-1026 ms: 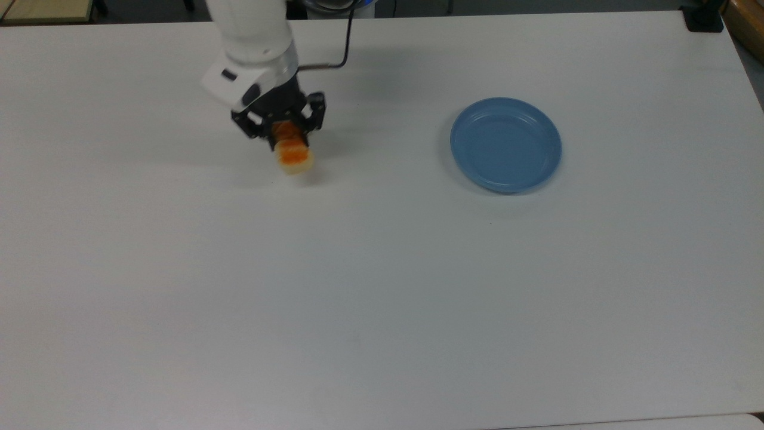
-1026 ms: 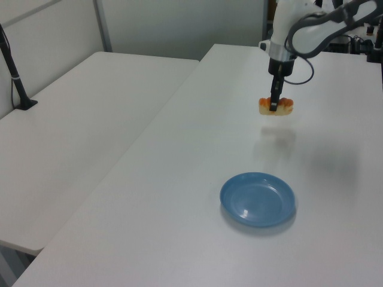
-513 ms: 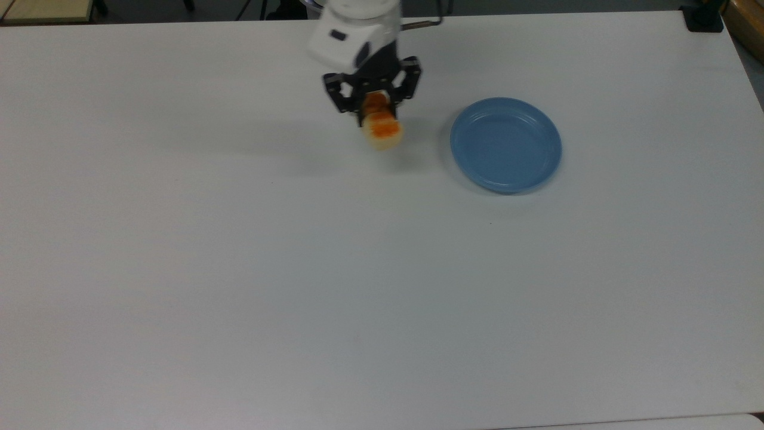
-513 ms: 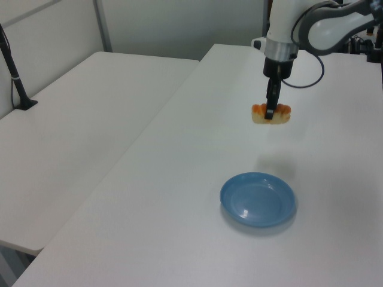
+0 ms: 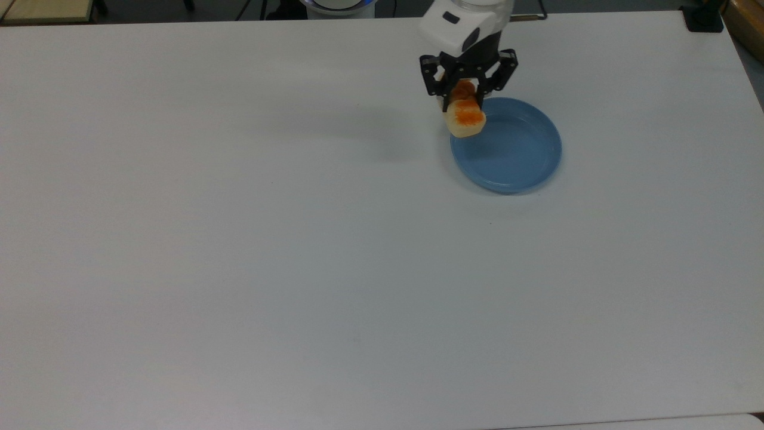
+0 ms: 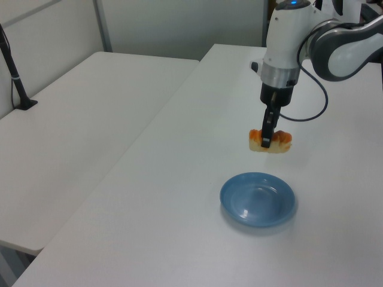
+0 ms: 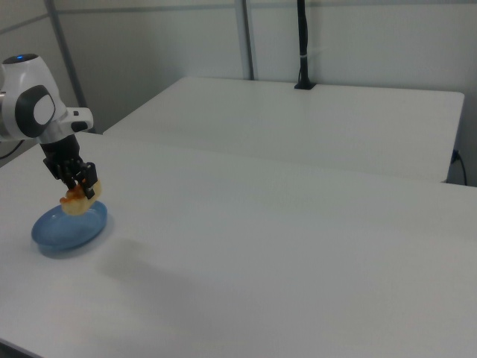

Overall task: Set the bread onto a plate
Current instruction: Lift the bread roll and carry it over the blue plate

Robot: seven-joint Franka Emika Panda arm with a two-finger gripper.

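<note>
Black two-finger gripper (image 5: 464, 98) clamped on small cream, orange-topped toy loaf (image 5: 465, 117), held above round light-blue plastic plate's (image 5: 513, 161) rim, white table (image 5: 298, 239) beneath.

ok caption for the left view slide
Gripper holding the bread in the air above the plate.

Bread (image 5: 465, 117) hangs above the plate's (image 5: 525, 174) rim.
</note>
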